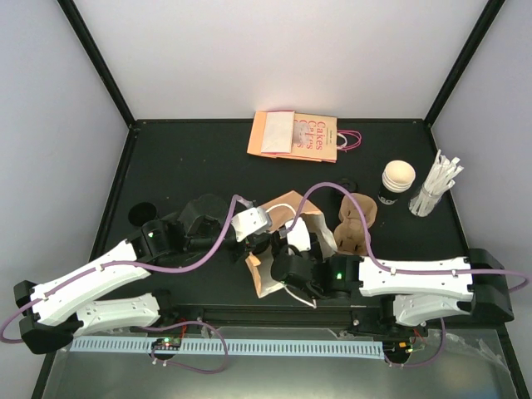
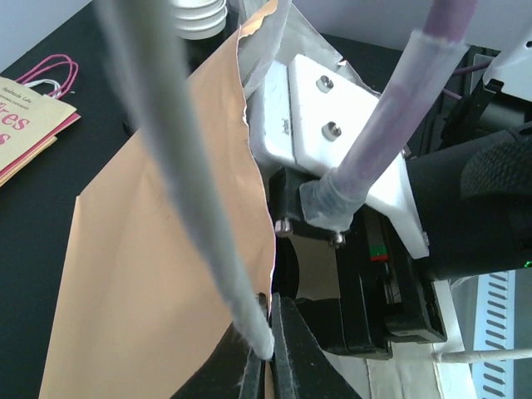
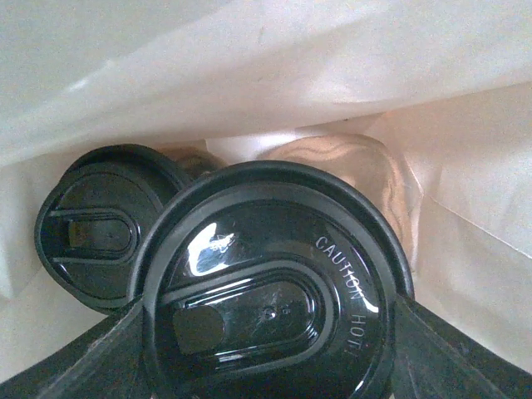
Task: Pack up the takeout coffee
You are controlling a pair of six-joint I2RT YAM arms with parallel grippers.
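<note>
The small black lidded paper takeout cup (image 3: 266,307) sits inside the brown paper bag (image 2: 150,274), clamped in the right gripper (image 3: 270,370), close beside a second black lidded cup (image 3: 91,237). The left gripper (image 2: 270,345) is pinched together on the bag's rim. Letting go too high could tip the cup against its neighbour, and a slipped rim could collapse the bag.

Coffee (image 3: 270,307): glossy black lid (raised "CAUTION HOT" lettering, whitish). Second lid (image 3: 100,237): black. Bag (image 2: 158,274): tan outside, pale inside. Flat bags (image 1: 299,135): orange, red print. Table (image 1: 166,150): black. Straws (image 1: 436,183): white. Carrier (image 1: 357,220): brown.
</note>
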